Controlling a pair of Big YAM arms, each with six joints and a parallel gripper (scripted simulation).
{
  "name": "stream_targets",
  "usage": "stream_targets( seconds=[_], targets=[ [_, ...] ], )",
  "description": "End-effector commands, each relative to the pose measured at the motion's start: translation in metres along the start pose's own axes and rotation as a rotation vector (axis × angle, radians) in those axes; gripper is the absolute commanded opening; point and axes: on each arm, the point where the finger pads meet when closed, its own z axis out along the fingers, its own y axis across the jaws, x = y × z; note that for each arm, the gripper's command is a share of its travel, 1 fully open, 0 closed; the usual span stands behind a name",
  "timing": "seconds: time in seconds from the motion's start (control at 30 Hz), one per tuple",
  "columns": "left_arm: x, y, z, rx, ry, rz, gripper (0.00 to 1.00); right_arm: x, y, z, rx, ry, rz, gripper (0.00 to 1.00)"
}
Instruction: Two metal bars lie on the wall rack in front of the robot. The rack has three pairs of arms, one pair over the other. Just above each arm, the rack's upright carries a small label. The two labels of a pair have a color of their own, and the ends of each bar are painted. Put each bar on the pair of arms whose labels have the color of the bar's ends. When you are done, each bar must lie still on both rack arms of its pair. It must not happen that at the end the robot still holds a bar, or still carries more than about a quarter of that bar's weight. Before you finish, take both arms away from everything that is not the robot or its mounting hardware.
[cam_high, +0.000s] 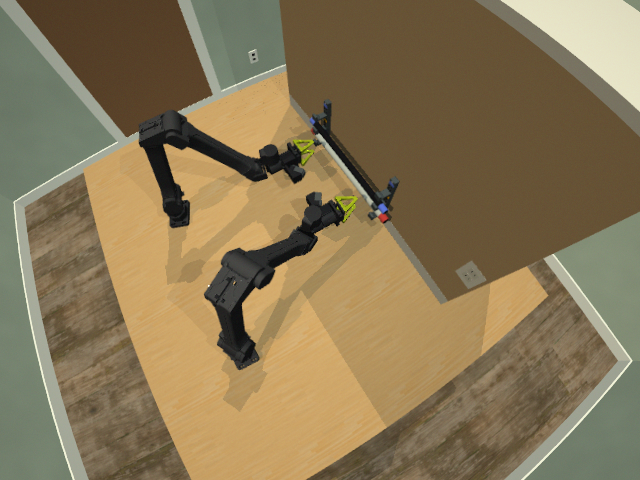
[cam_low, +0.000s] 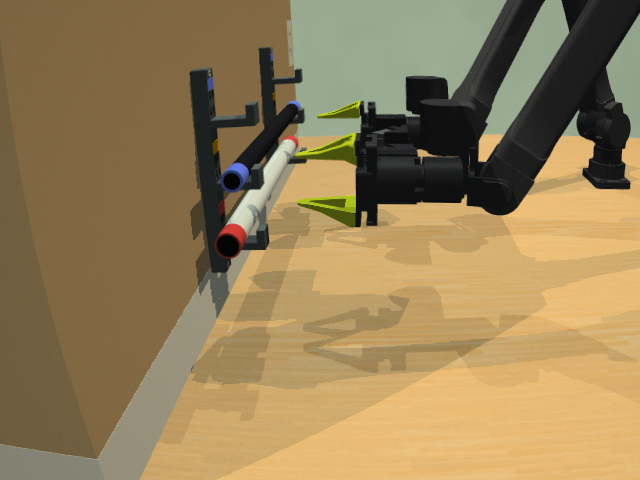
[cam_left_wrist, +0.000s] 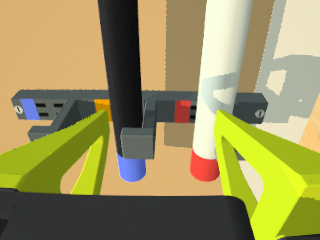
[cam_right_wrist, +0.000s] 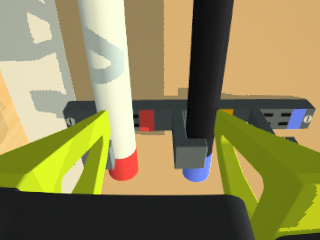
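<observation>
A black bar (cam_high: 351, 167) (cam_low: 263, 136) (cam_left_wrist: 120, 60) (cam_right_wrist: 210, 60) with blue ends lies on the rack's middle pair of arms, whose labels are orange. A white bar (cam_high: 345, 168) (cam_low: 261, 201) (cam_left_wrist: 225, 60) (cam_right_wrist: 107, 60) with red ends lies on the lowest pair, whose labels are red. The top pair, labelled blue, bears no bar. My left gripper (cam_high: 313, 145) (cam_low: 298, 178) (cam_left_wrist: 162, 120) is open and empty, a little out from the bars near their left end. My right gripper (cam_high: 355, 202) (cam_right_wrist: 162, 120) is open and empty, likewise out from their right end.
The rack's upright (cam_low: 199, 103) (cam_left_wrist: 245, 102) (cam_right_wrist: 160, 105) stands against the brown wall (cam_high: 439, 129). The top rack arms (cam_low: 232, 121) jut out above the black bar. The wooden floor (cam_high: 289, 351) lies below both grippers.
</observation>
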Motion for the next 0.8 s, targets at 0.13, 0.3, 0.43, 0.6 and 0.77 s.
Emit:
stream_targets(
  seconds=[0.13,0.3,0.43,0.6,0.77],
  targets=[
    [-0.01,0.032,0.0,-0.026,-0.013,-0.004,0.61,-0.006,-0.036,-0.001,0.037,-0.006,0.021,0.61],
    [-0.01,0.038,0.0,-0.021,-0.013,-0.003,0.6,-0.006,-0.042,-0.002,0.034,-0.006,0.02,0.6],
    [-0.01,0.043,0.0,-0.017,-0.013,-0.002,0.6,-0.006,-0.047,-0.003,0.032,-0.006,0.019,0.6],
    [-0.01,0.049,0.0,-0.012,-0.013,-0.001,0.59,-0.006,-0.053,-0.004,0.029,-0.006,0.018,0.6],
    [-0.01,0.052,0.0,-0.013,-0.013,-0.002,0.59,-0.006,-0.056,-0.004,0.029,-0.006,0.018,0.59]
  ],
)
